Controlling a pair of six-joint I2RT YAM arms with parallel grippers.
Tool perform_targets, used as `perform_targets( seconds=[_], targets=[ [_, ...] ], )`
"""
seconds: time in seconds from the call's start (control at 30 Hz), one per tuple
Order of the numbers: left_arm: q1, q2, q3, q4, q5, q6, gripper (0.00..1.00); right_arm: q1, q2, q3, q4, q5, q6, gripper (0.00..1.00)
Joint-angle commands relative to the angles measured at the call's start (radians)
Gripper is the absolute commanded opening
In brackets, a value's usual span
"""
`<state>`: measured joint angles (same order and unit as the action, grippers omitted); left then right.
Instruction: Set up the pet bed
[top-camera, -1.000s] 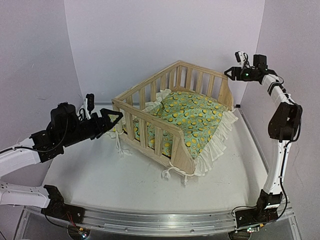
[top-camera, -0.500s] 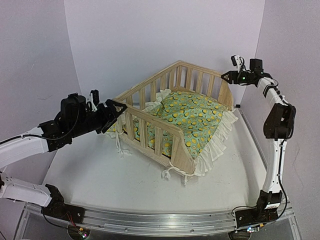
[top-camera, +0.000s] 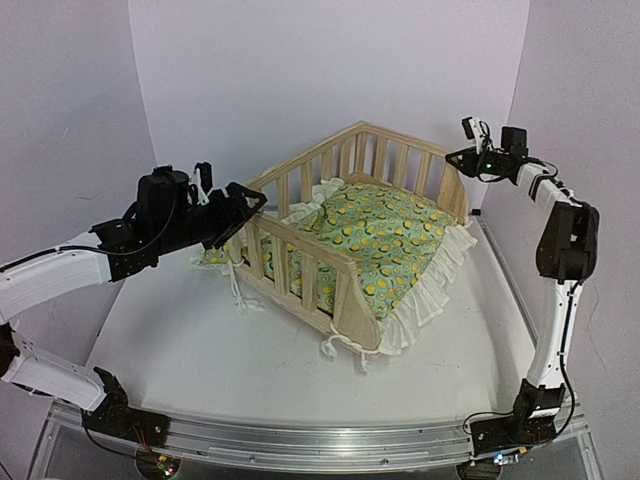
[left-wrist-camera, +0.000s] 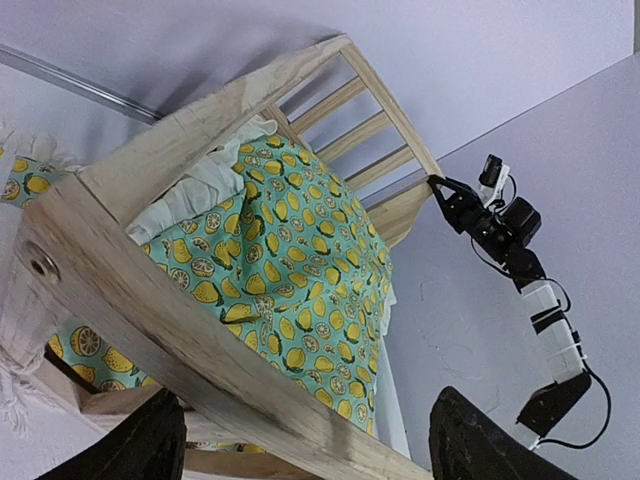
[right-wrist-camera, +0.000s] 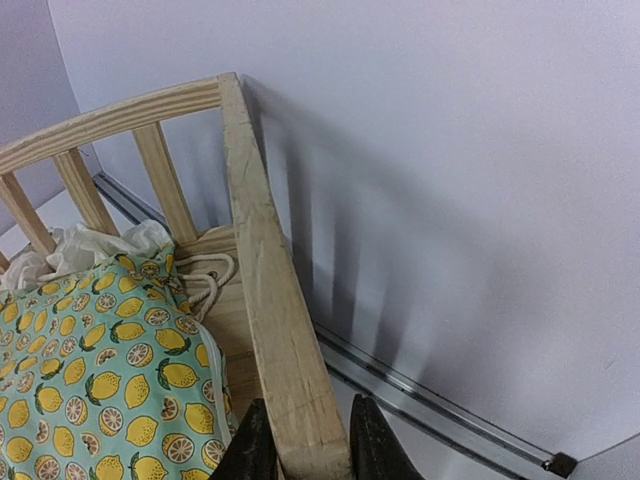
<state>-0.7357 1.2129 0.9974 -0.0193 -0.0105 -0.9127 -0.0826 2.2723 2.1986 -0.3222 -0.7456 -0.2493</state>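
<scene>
Pine pet bed (top-camera: 358, 308), one cushion (top-camera: 395, 235), left arm (top-camera: 52, 280), right arm (top-camera: 566, 242)

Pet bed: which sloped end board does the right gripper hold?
The far sloped end board, at the right back corner; right gripper pinches its top edge.

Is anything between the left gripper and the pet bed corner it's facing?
Nothing visible. The left gripper is open right at the pet bed frame's left corner, and in the left wrist view the top rail runs unobstructed between its fingers.
</scene>
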Motion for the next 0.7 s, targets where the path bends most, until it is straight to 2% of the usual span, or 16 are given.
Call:
perform_targets(
  seconds=[0.0, 0.07, 0.23, 0.33, 0.4, 0.53, 0.67],
  targets=[
    [0.005, -0.027, 0.085, -0.026, -0.028, 0.092, 0.84, 0.006, -0.233, -0.247, 0.142, 0.14, 0.086, 0.04],
    [0.006, -0.048, 0.084, -0.051, -0.052, 0.116, 0.85, 0.003, -0.297, -0.326, 0.176, 0.178, 0.074, 0.0],
    [0.006, -0.119, 0.049, -0.122, -0.125, 0.171, 0.87, -0.035, -0.428, -0.475, 0.176, 0.238, 0.117, 0.0],
    [0.015, -0.146, 0.041, -0.162, -0.151, 0.229, 0.89, -0.042, -0.552, -0.638, 0.175, 0.381, 0.121, 0.0],
    [0.062, -0.139, 0.066, -0.215, -0.1, 0.282, 0.92, -0.042, -0.633, -0.725, 0.177, 0.499, 0.155, 0.0],
    [0.25, -0.121, 0.079, -0.259, 0.159, 0.294, 0.9, -0.042, -0.787, -0.876, 0.171, 0.694, 0.309, 0.0],
    [0.295, -0.153, 0.036, -0.22, 0.201, 0.3, 0.9, -0.04, -0.948, -1.05, 0.168, 0.92, 0.468, 0.0]
  ],
)
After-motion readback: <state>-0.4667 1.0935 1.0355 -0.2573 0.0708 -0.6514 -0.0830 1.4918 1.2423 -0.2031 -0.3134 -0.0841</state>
